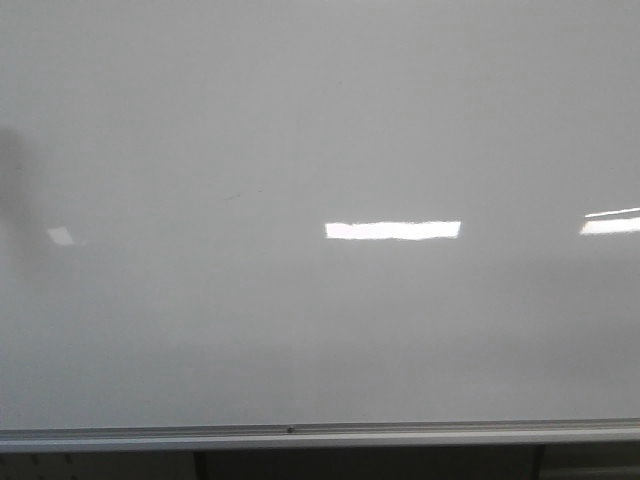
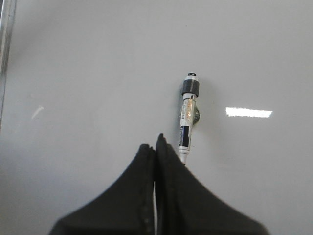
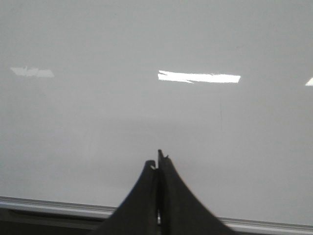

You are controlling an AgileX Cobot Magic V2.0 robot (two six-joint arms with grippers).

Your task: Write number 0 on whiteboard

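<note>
Glossy and unmarked, the whiteboard (image 1: 320, 120) carried no number 0 yet, so the left gripper (image 2: 156, 147), shut without the marker (image 2: 187, 117), still needed to take it from the board, while the right gripper (image 3: 157, 161) sat closed and empty.

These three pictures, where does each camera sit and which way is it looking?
Front view: looks forward at the whiteboard and its aluminium rail; no arm shows.
Left wrist view: on the left arm, facing the board; the left gripper is closed, empty, with a marker on the board beyond it.
Right wrist view: on the right arm, facing the board; the right gripper is closed, empty.
Shared: blank board, bright light reflection.
</note>
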